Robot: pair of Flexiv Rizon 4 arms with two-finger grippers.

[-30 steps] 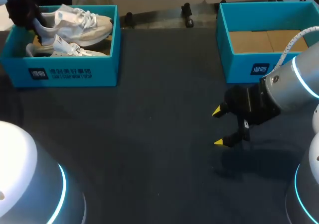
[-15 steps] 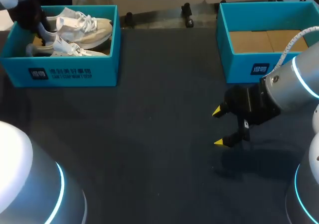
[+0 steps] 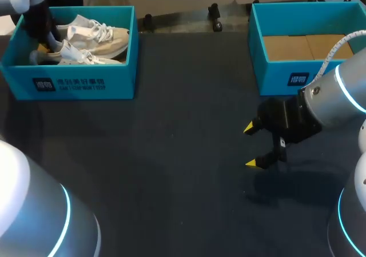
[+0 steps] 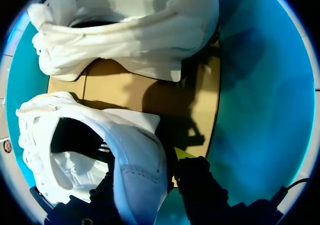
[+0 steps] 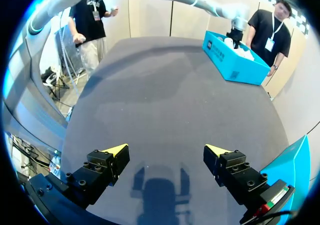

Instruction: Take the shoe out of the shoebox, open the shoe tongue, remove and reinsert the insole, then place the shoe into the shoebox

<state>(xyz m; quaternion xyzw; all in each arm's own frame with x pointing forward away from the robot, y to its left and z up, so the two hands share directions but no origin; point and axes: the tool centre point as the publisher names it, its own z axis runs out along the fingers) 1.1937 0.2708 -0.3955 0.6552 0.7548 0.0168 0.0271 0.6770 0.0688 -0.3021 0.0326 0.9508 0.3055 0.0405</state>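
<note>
Two white shoes lie in the teal shoebox (image 3: 86, 81) at the far left. My left gripper (image 3: 40, 28) reaches down into that box at its left end. In the left wrist view this gripper (image 4: 145, 157) is shut on the heel of the nearer white shoe (image 4: 135, 150), one finger inside the opening and the yellow-tipped one outside. The second shoe (image 4: 135, 40) lies ahead of it on the cardboard floor, inside the teal box wall (image 4: 260, 85). My right gripper (image 3: 254, 145) hangs open over the dark table right of the middle, nothing between its fingers (image 5: 112, 155).
A second teal box (image 3: 274, 77) with a bare cardboard floor stands at the back right, just behind my right arm. The dark table top (image 3: 171, 154) stretches between the two boxes. The right wrist view shows the left shoebox (image 5: 232, 60) far ahead of the right gripper.
My left gripper has moved lower inside the box, and the shoe it holds has come down with it. My right arm has kept still.
</note>
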